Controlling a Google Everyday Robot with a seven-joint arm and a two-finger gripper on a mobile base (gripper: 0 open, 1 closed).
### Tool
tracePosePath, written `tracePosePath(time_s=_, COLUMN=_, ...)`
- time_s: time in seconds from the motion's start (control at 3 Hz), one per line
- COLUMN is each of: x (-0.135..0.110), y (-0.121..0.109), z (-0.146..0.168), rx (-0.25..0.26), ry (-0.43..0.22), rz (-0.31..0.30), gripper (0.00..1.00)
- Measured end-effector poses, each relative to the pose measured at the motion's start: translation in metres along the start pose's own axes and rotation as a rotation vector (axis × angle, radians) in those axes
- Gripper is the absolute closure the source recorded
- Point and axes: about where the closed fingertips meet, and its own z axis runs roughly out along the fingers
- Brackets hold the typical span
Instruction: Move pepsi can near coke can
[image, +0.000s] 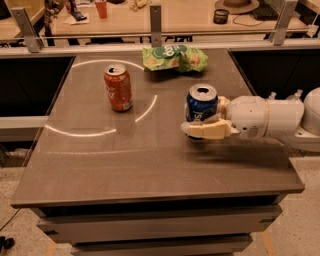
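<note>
The pepsi can (201, 103) is dark blue with a silver top and stands upright right of the table's middle. My gripper (197, 119) reaches in from the right and is shut on it. The cream near finger (207, 131) lies across the can's lower front, and the far finger is hidden behind the can. The coke can (118, 87) is red-orange and stands upright on the table's left half, well apart from the pepsi can. The white arm (265, 118) extends off the right edge.
A green snack bag (174, 58) lies at the table's (150, 165) back edge, behind the pepsi can. A rail with metal posts (156, 22) and another table with small objects stand behind. The table's front edge is near.
</note>
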Motion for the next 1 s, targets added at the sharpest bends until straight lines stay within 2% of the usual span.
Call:
tracePosePath(time_s=0.33, x=-0.011, y=-0.003, z=0.018, rx=0.011, ry=-0.013, rz=-0.007, gripper=1.0)
tracePosePath(time_s=1.0, x=-0.013, y=-0.012, z=0.071, rx=0.107, ry=0.043, rz=0.011, gripper=1.0)
